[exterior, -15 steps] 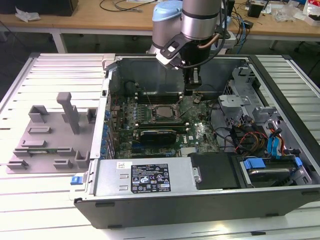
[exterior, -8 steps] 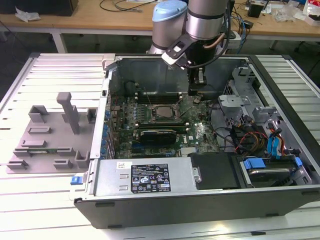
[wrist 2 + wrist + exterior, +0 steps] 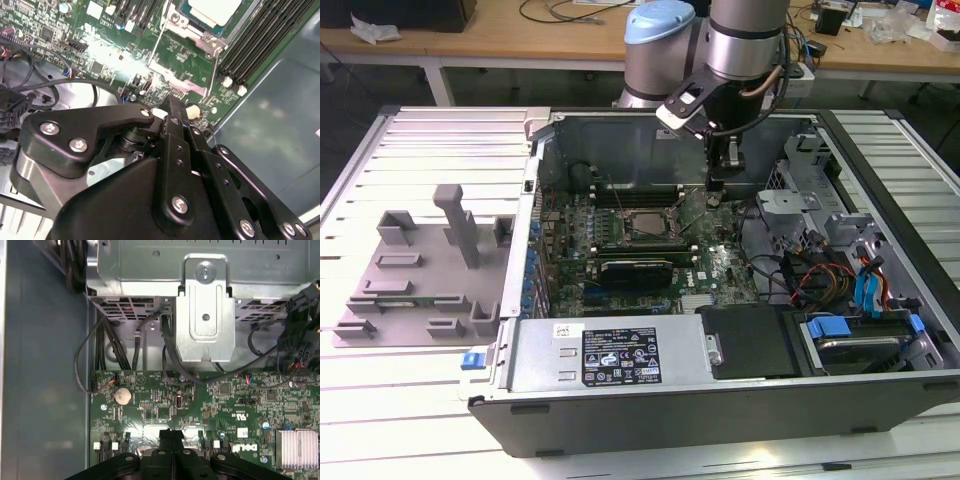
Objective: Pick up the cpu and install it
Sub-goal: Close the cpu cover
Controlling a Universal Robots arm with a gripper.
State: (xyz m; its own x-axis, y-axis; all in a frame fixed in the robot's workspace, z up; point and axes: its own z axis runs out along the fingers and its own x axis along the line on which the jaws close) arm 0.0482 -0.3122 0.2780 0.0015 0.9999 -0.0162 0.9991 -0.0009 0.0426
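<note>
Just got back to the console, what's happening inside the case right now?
The gripper is inside the open computer case, shut and holding nothing, poised low over the motherboard. The cpu lies in its socket, off to the exterior view's left of the gripper, and the gripper is not touching it.

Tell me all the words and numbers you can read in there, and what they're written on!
Black label on the silver box at the front: white print, too small to read.
White sticker beside that label: too small to read.
Green board in the first wrist view: "DELL" in white; the rest is tiny white lettering, too small or blurred to read.
So "DELL" is all I can quote.
</note>
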